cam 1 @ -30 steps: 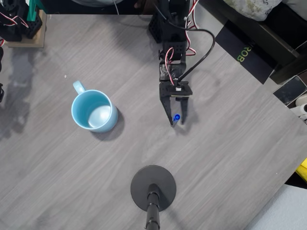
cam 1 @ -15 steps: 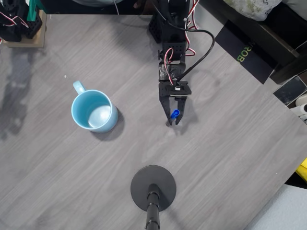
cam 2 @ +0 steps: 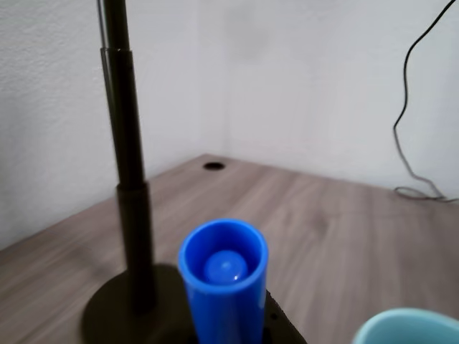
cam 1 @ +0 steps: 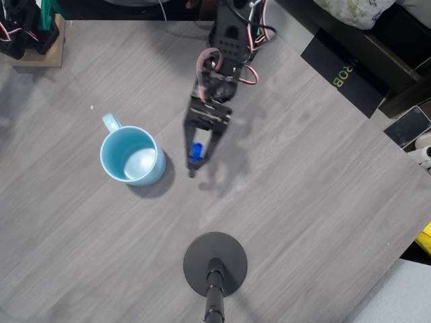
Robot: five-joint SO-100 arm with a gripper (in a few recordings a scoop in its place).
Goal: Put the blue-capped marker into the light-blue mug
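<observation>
One short, slim blue-capped marker [cam 1: 196, 151] with a bright blue plastic cap is under inspection; it sits between the fingers of the black two-finger tool [cam 1: 194, 166], which is clamped on it, above the grey wood-grain surface [cam 1: 310, 202]. In the wrist view the cap [cam 2: 223, 276] fills the lower middle, seen almost end-on and rising toward the camera, so the long axis appears to run nearly upright, across the tool's own length, cap up; the barrel is hidden.

Handling, as judged: light, rigid, smooth-sided and liable to twist or slip in a narrow pinch. Fragility is low. Hold is best kept on the barrel just below the cap, where the fingers already sit, so the free end leads.

Just to the left in the overhead view stands the round, glossy, pale sky-blue ceramic mug [cam 1: 132, 155], upright, mouth open, loop handle at upper left, apart from the tool. Its rim [cam 2: 409, 326] shows at the lower right of the wrist view. A black round-based stand [cam 1: 215, 264] stands nearer the lower edge.
</observation>
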